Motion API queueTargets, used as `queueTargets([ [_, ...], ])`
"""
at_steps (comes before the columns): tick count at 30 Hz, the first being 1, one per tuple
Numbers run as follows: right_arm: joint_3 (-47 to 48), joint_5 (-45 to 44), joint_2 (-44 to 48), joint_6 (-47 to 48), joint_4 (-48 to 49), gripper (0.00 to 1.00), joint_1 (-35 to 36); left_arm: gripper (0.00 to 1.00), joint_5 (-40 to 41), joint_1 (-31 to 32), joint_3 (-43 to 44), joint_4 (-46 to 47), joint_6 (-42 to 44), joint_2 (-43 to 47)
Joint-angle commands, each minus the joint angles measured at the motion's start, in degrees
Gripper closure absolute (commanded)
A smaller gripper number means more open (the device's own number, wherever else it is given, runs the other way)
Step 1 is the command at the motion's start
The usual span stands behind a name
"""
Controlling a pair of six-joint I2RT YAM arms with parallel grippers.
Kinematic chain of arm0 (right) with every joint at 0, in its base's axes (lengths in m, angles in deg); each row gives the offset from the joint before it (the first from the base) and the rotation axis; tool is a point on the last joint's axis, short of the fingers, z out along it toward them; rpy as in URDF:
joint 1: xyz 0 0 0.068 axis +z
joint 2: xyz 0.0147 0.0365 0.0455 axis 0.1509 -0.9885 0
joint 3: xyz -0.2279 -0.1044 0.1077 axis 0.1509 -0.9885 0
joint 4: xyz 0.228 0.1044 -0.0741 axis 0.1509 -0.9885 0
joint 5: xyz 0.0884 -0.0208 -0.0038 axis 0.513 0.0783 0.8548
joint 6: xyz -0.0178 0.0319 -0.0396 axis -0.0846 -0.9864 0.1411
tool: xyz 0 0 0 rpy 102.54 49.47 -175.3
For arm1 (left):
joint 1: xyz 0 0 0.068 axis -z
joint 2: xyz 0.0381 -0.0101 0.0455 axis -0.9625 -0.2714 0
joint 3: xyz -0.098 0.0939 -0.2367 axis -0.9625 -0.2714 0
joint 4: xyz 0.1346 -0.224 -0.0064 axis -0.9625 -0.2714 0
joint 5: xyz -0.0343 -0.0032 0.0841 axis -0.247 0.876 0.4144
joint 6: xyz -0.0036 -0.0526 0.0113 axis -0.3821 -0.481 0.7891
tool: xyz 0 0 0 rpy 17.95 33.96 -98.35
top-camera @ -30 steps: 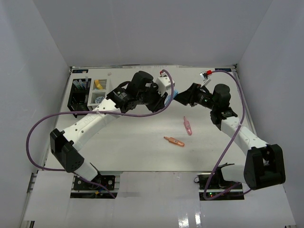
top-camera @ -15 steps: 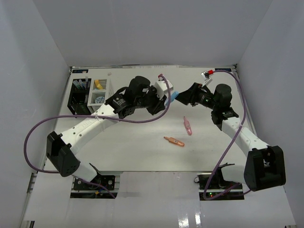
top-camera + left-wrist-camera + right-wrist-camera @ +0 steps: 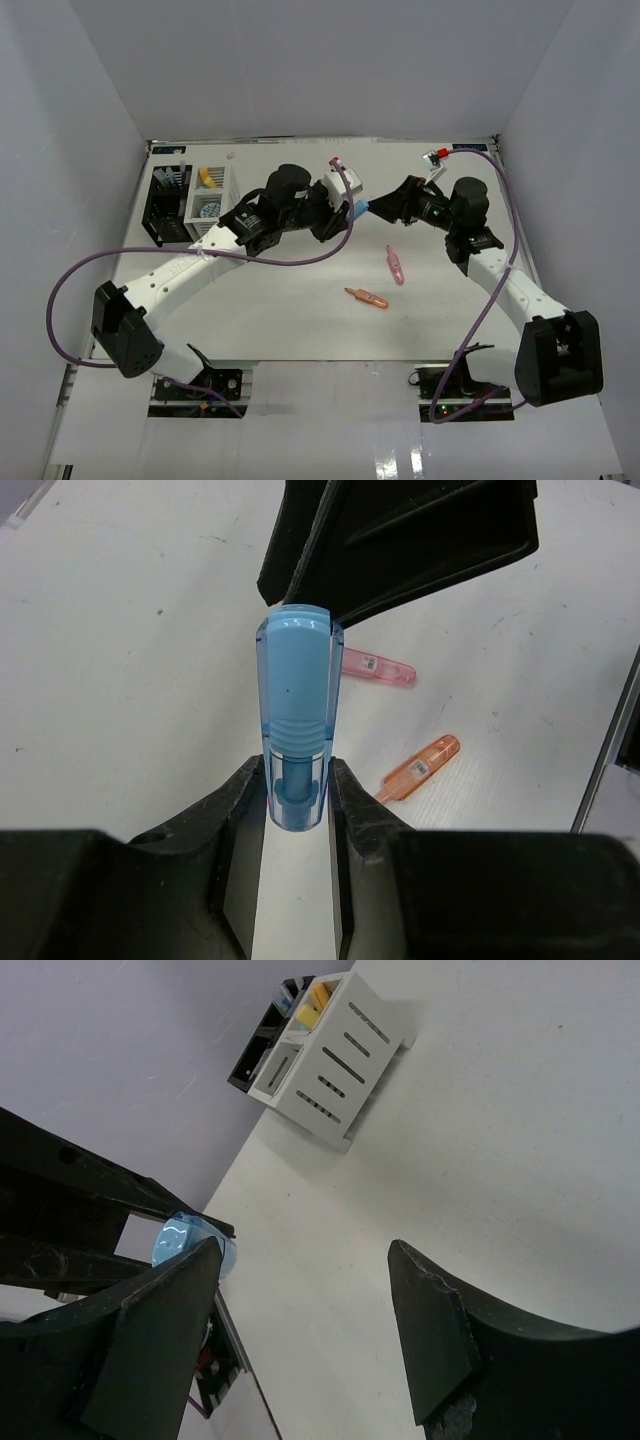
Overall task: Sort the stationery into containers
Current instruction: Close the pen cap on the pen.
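Note:
My left gripper [image 3: 297, 810] is shut on the lower end of a stubby blue marker [image 3: 297, 710] and holds it above the table; the marker also shows in the top view [image 3: 362, 207]. My right gripper [image 3: 305, 1260] is open and empty. Its fingers [image 3: 400, 540] stand just past the marker's free end, and the marker's tip [image 3: 185, 1242] shows beside its left finger. A pink marker [image 3: 396, 265] and an orange marker [image 3: 367, 298] lie on the table. The black organizer [image 3: 165, 205] and white organizer [image 3: 208, 195] stand at the far left.
The white organizer [image 3: 335, 1060] holds a yellow item and a round blue-white roll; the black one [image 3: 262, 1055] holds pens. White walls enclose the table on three sides. Purple cables loop off both arms.
My left gripper has stayed about where it was with the blue marker in it, still next to the right gripper. The pink and orange markers have not moved.

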Motion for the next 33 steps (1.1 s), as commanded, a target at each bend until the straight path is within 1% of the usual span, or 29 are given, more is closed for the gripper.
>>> queueTargets([
  [1, 0.8, 0.2, 1.7, 2.2, -0.4, 0.26, -0.3, 1.00, -1.0, 0.1, -1.8, 3.5, 0.8, 3.7],
  [4, 3.1, -1.6, 2.6, 6.5, -6.3, 0.25, -1.0, 1.00, 0.7, 0.1, -4.6, 6.2, 1.2, 4.9],
  [5, 4.2, -3.4, 2.8, 8.4, -11.9, 0.22, -1.3, 1.00, 2.3, 0.1, -5.6, 7.0, 1.5, 5.2],
  [6, 6.8, -4.4, 3.1, 12.0, -15.1, 0.21, -2.0, 1.00, 3.0, 0.1, -7.9, 8.2, 1.7, 5.6],
  [8, 9.3, -6.1, 3.4, 15.3, -22.8, 0.20, -2.7, 1.00, 4.7, 0.1, -10.0, 9.2, 2.9, 6.5],
  [10, 12.4, -7.2, 4.1, 19.1, -27.6, 0.18, -3.6, 1.00, 5.0, 0.1, -12.3, 9.9, 3.9, 7.1],
  [12, 14.3, -6.2, 4.2, 21.0, -32.5, 0.18, -3.7, 1.00, 5.3, 0.1, -13.5, 10.7, 5.9, 8.0],
  [13, 15.9, -3.8, 4.0, 22.1, -33.8, 0.18, -3.7, 1.00, 5.4, 0.1, -14.7, 11.5, 6.7, 8.2],
  [16, 18.1, -0.4, 2.9, 23.1, -39.0, 0.19, -3.6, 1.00, 5.3, 0.1, -15.4, 13.0, 9.9, 8.8],
  [17, 19.0, 1.9, 2.7, 23.2, -40.0, 0.19, -3.6, 1.00, 5.1, 0.1, -15.3, 13.2, 10.6, 8.8],
  [21, 20.8, 4.2, 2.3, 23.1, -43.1, 0.20, -2.8, 1.00, 3.4, 0.1, -14.9, 14.5, 14.2, 8.3],
  [26, 22.4, 3.7, 1.2, 24.0, -46.2, 0.21, -1.9, 1.00, -0.5, 0.1, -13.9, 15.0, 16.1, 7.4],
  [33, 23.2, 2.4, 0.2, 23.8, -46.2, 0.24, -0.9, 1.00, -3.1, 0.1, -12.4, 14.3, 17.3, 6.0],
])
